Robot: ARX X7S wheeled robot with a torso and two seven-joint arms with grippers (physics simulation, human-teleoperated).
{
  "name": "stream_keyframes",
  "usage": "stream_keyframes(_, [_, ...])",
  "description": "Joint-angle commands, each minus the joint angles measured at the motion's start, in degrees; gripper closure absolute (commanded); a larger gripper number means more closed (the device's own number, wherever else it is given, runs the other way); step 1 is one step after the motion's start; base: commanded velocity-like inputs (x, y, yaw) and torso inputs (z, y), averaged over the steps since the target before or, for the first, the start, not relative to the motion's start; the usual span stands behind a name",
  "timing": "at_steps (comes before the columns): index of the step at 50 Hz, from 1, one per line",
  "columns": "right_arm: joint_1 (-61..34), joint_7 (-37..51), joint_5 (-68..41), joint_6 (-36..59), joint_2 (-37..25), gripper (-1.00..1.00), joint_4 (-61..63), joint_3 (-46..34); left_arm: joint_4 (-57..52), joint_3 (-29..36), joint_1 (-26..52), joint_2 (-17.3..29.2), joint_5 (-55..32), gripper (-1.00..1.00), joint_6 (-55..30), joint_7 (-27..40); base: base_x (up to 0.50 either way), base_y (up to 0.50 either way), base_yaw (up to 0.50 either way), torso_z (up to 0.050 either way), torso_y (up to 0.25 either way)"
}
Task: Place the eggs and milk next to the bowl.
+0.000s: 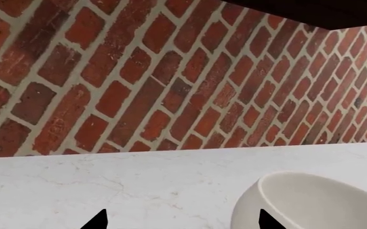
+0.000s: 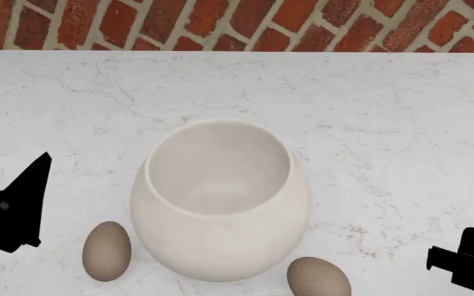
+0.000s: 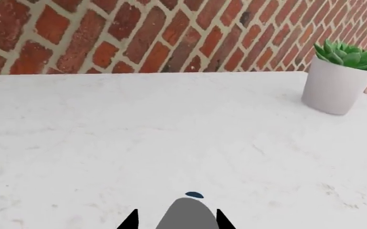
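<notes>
Beside the bowl [image 2: 220, 203] — nothing showing inside — two eggs [image 2: 106, 251] are lying, long axes running front-to-back. Right gripper [image 3: 175, 220] is clamping the milk [image 3: 184, 214], cap forward; left gripper [image 1: 180, 220] is gaping, holding nothing.

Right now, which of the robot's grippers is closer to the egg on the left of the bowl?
The left. The left gripper hangs just beside that egg, while the right gripper sits past the bowl and the other egg.
</notes>
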State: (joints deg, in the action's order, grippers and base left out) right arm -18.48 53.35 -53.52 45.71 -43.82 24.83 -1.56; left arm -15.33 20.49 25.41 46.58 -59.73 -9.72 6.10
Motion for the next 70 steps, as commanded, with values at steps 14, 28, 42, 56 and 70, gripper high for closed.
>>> stream_keyframes(14, [4.7, -18.6, 2.6, -8.6, -6.2, 1.00, 5.3, 2.8, -2.8, -2.4, -3.3, 0.2, 0.3, -1.00, 0.6, -1.7, 0.00, 0.00, 0.00, 0.000, 0.000])
stream_keyframes(28, [7.3, -27.8, 2.0, -12.7, -10.1, 1.00, 4.5, 5.3, -3.8, -3.0, -5.4, 1.0, 0.6, -1.00, 1.8, -2.1, 0.00, 0.00, 0.00, 0.000, 0.000])
stream_keyframes(42, [6.0, -47.8, 6.9, -21.9, -14.7, 1.00, -1.6, 2.5, -6.2, -4.0, -7.5, 2.4, 0.8, -1.00, 2.7, -1.1, 0.00, 0.00, 0.00, 0.000, 0.000])
stream_keyframes(56, [8.3, -59.1, 3.0, -25.9, -18.9, 1.00, -3.1, 6.4, -8.3, -5.5, -10.0, 4.1, 0.7, -1.00, 3.6, 0.1, 0.00, 0.00, 0.00, 0.000, 0.000])
stream_keyframes(70, [-10.8, -71.7, 3.9, -20.7, -17.1, 1.00, -11.5, -5.2, -10.1, -5.7, -12.3, 4.6, 2.0, -1.00, 4.3, 1.7, 0.00, 0.00, 0.00, 0.000, 0.001])
